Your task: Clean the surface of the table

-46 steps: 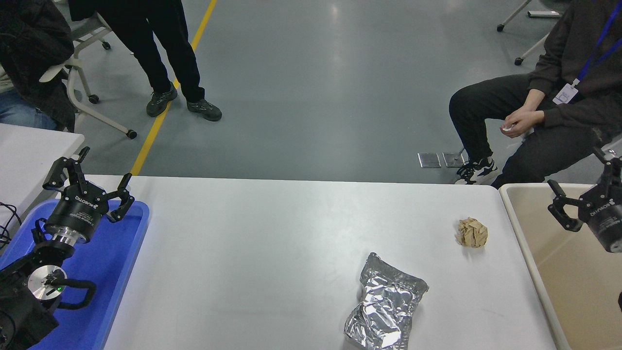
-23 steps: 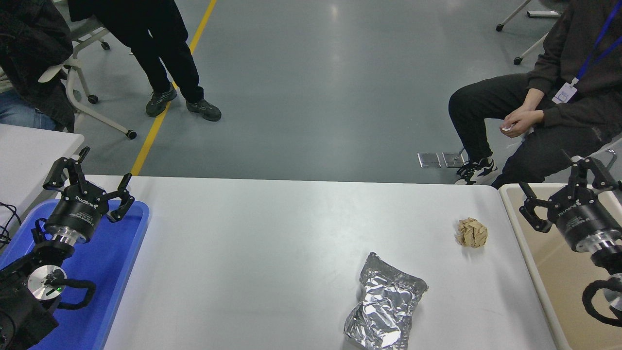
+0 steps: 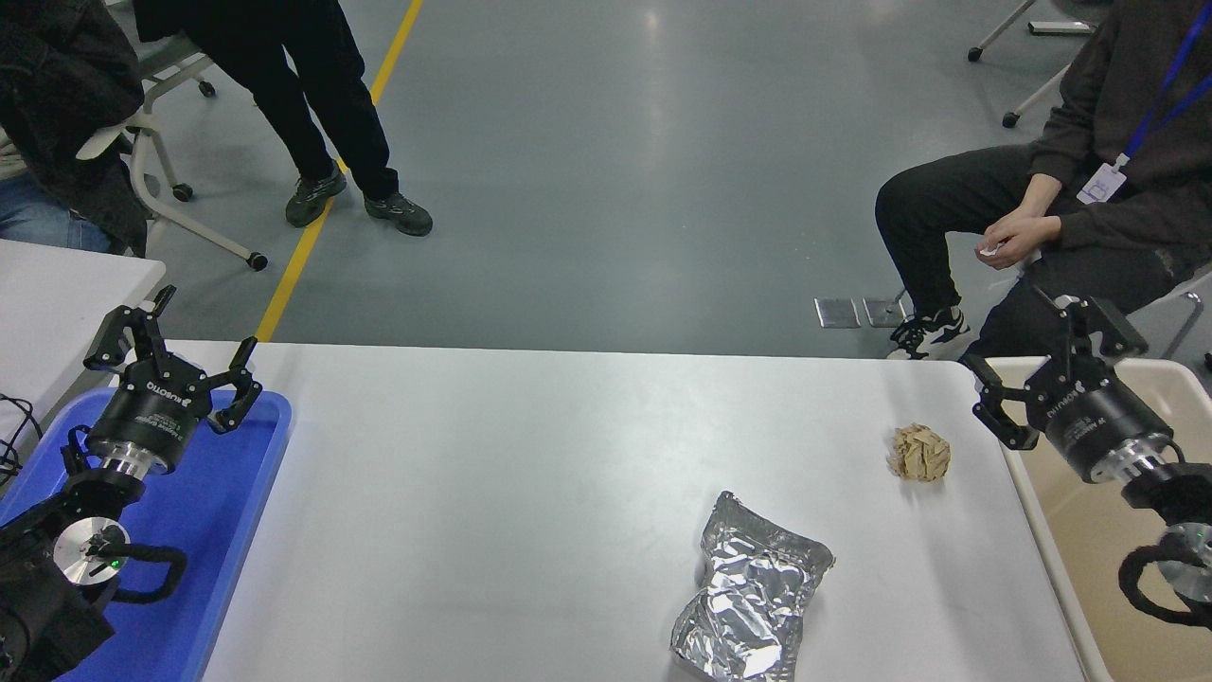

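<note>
White matte table surface (image 3: 530, 474), wide, with rounded corners, filling the lower middle of the head view. Crumpled silver foil pouch (image 3: 753, 601) lying flat near the front edge, right of centre. Crumpled ball of tan paper (image 3: 920, 452) farther back and to the right, well apart from the pouch, near the right edge. Blue tray (image 3: 237, 493) at the left end; beige bin (image 3: 1117, 568) just beside the right end. Left gripper (image 3: 173, 349) parked above the far part of the blue tray, fingers spread wide, nothing between them. Right gripper (image 3: 1040, 363) entering from the right edge, raised over the far-left rim of the beige bin, close to the table's far right corner, fingers spread wide and empty, apart from the paper ball to its lower left. Grey floor with a yellow line (image 3: 331, 180) beyond the table. Seated person (image 3: 1089, 199) in dark clothes at the upper right, hands together at the knee; standing person's legs (image 3: 322, 123) at the upper left; second white table (image 3: 57, 294) at the left edge.
</note>
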